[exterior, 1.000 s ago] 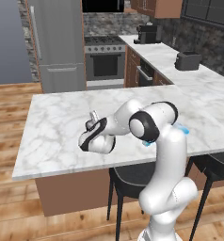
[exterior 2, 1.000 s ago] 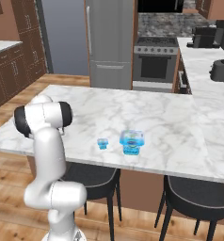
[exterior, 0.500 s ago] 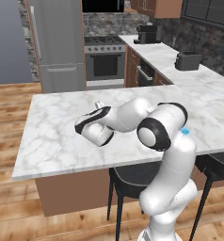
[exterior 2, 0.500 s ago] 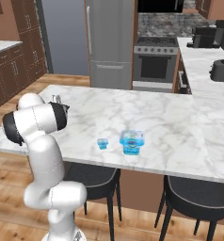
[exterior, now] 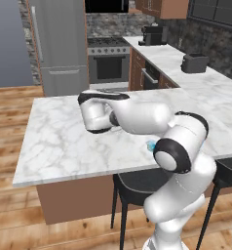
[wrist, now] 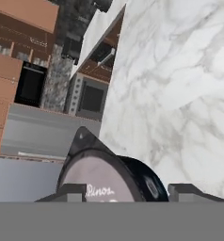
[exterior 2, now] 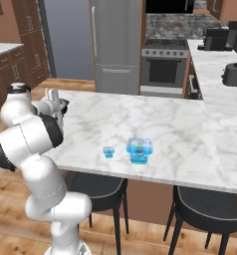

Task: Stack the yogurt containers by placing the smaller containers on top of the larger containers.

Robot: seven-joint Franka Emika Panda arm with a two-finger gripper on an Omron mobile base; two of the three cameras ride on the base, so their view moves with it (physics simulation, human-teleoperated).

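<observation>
Veined marble counter point(exterior 2: 155, 124); pincer point(wrist: 128, 190) seemingly pinching round dark cup point(wrist: 109, 176), pinkish-grey matte top.

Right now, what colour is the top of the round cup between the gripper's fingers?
Pale pinkish-grey over a dark body, with white lettering; the dark round cup shows best in the hand view.

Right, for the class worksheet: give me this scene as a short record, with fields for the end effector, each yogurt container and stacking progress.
end effector: closed on the dark cup, by the counter edge
dark cup: held, pale top toward hand camera
light-blue tub: upright on counter, nothing on it
tiny light-blue cup: on counter, beside the tub, not touching
stacked: none yet
</observation>
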